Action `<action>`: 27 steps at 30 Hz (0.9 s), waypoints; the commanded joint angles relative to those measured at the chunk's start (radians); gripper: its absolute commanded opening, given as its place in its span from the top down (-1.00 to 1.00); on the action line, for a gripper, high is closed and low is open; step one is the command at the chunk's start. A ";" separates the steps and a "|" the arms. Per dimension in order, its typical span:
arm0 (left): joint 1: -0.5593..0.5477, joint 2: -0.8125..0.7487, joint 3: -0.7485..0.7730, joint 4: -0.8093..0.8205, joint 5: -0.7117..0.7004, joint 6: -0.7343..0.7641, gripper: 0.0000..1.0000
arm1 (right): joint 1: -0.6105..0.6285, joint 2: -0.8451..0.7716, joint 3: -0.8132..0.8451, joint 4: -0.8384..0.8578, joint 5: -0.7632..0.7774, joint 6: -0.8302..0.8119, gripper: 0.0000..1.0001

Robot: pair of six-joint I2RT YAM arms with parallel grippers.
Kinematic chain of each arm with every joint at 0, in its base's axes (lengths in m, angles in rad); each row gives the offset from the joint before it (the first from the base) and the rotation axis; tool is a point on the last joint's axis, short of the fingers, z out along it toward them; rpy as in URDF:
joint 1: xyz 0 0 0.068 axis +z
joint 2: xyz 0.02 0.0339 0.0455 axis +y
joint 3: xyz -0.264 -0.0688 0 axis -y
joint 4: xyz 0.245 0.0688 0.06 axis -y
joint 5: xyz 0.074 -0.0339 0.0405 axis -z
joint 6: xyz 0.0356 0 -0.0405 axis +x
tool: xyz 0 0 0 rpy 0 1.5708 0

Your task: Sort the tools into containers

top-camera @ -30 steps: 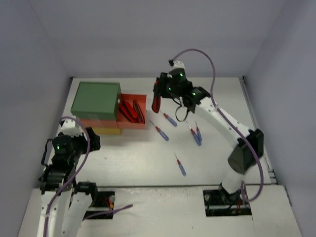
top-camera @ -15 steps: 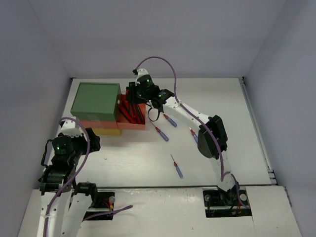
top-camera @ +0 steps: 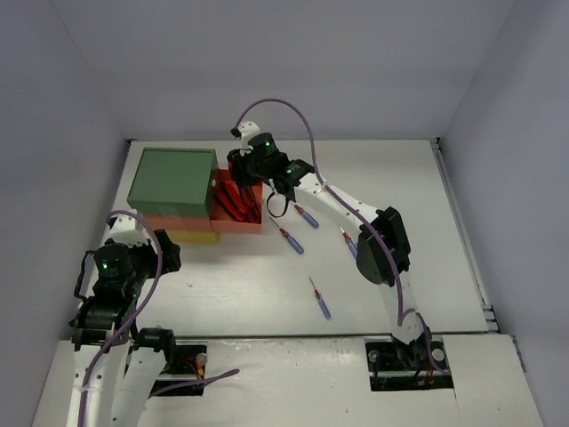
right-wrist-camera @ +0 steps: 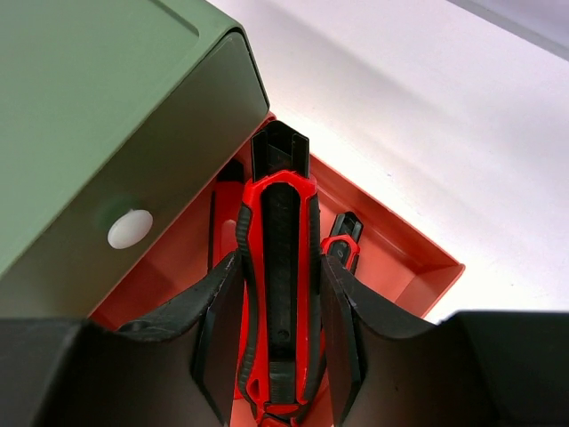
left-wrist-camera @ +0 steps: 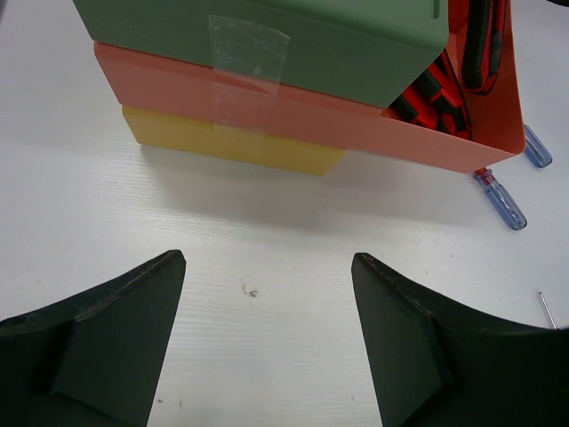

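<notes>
**Knife poised over the orange drawer**

Top view: the right gripper hangs at upper centre, over the pulled-out orange drawer. That drawer juts to the right from under the green drawer, and the yellow drawer sits lowest. Screwdrivers lie scattered on the table, right of and below the cabinet. The left gripper waits at lower left, near the cabinet but apart from it.

Left wrist view: its fingers are spread wide with nothing between them. They fill the lower corners, and the cabinet runs across the top.

Right wrist view: the fingers pinch a red-and-black utility knife along its length, nose toward the orange drawer. Other knives of the same colours already lie inside.

The step in hand looks like putting this knife away. The next move calls for easing down a little and letting go, clear of the green drawer's face. The screwdrivers are not yet sorted.
</notes>
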 commanded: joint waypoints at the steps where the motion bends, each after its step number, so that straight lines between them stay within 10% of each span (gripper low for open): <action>1: 0.010 0.027 0.022 0.053 -0.001 -0.011 -0.46 | -0.004 -0.046 -0.003 0.055 0.004 -0.036 0.34; 11: 0.008 0.052 0.070 0.043 -0.023 0.000 -0.46 | -0.004 -0.147 -0.036 0.027 0.012 -0.048 -0.40; 27: 0.021 0.740 0.742 0.040 -0.173 -0.009 -0.46 | -0.218 -0.410 -0.458 0.033 0.051 0.100 -0.22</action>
